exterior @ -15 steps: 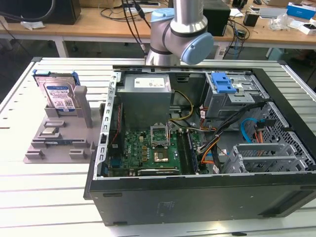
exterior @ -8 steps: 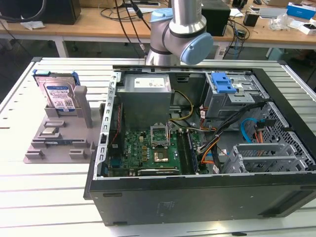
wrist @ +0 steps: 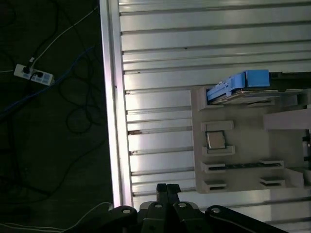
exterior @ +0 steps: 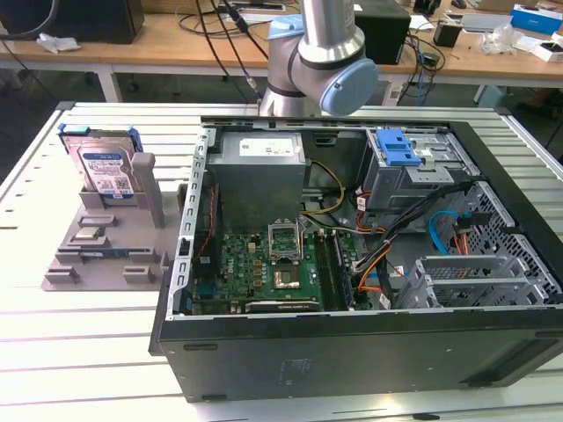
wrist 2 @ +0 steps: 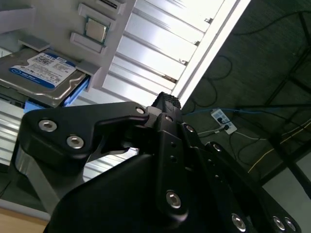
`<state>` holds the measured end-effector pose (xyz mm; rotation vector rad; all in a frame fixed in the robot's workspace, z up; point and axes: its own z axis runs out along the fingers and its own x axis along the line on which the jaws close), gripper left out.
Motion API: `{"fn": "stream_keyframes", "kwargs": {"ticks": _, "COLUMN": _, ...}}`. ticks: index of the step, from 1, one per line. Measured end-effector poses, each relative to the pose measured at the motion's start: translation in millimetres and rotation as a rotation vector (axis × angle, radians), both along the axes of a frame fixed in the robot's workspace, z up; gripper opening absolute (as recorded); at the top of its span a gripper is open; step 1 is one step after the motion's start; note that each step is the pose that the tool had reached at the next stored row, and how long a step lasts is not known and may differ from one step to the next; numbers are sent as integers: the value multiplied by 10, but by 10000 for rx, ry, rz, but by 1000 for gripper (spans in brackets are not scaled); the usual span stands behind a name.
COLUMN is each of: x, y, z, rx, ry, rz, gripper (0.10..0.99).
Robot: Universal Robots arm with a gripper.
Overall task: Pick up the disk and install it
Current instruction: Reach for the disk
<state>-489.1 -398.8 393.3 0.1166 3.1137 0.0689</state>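
Note:
The disk (exterior: 104, 167), silver metal with a white-and-blue label and a bright blue carrier, stands upright in a slot of the grey holder (exterior: 106, 255) on the exterior view's left. It also appears label-up as the disk (wrist 2: 46, 75) in the second wrist view and edge-on as the disk (wrist: 240, 85) in the first. My gripper (wrist: 167, 188) hangs above the table's outer edge, well apart from the disk. Its black fingers (wrist 2: 167, 103) are shut together with nothing between them. The arm (exterior: 325, 53) rises behind the computer case.
The open computer case (exterior: 528, 290) lies on the slatted table (exterior: 88, 352), holding a grey power-supply box (exterior: 259, 176), a green board (exterior: 264, 272), a blue latch piece (exterior: 398, 148) and cables. The holder also carries a chip (wrist: 215, 141). Beyond the table edge (wrist: 109, 97), a power strip (wrist: 33, 74) lies on the floor.

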Motion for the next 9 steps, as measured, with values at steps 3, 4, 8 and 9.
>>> {"fn": "stream_keyframes", "kwargs": {"ticks": 3, "x": -77, "y": 0, "z": 0, "rx": -1, "ry": 0, "rz": 0, "gripper": 106}}
{"fn": "stream_keyframes", "kwargs": {"ticks": 4, "x": -90, "y": 2, "z": 0, "rx": -1, "ry": 1, "rz": -1, "gripper": 106}}
{"fn": "stream_keyframes", "kwargs": {"ticks": 8, "x": -100, "y": 45, "z": -2, "rx": -15, "ry": 0, "rz": 0, "gripper": 106}}
{"fn": "stream_keyframes", "kwargs": {"ticks": 9, "x": -85, "y": 50, "z": -2, "rx": -28, "ry": 0, "rz": 1, "gripper": 106}}
